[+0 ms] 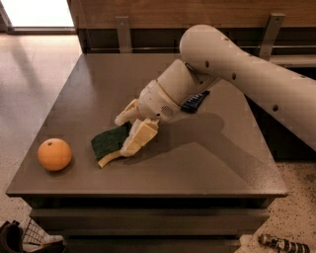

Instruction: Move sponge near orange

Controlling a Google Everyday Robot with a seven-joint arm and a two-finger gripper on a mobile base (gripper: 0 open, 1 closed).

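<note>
While the hand [123, 134] is open at the sponge [108, 141], the orange [54, 154] lies apart, blue packet [195, 101] behind the arm [237, 64].

White arm [237, 64], tool [132, 127] open at sponge [107, 142] on grey table [197, 163], orange [54, 154] apart near corner.

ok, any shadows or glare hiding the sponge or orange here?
Camera view: no. Arm shadow falls soft on the table right of the gripper, which is open at the sponge; orange evenly lit; washout only at the bright opening top left.

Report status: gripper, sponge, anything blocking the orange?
Gripper mid-table, open at sponge. Sponge apart from orange; bare table between. Blue packet behind arm, out of the way.
</note>
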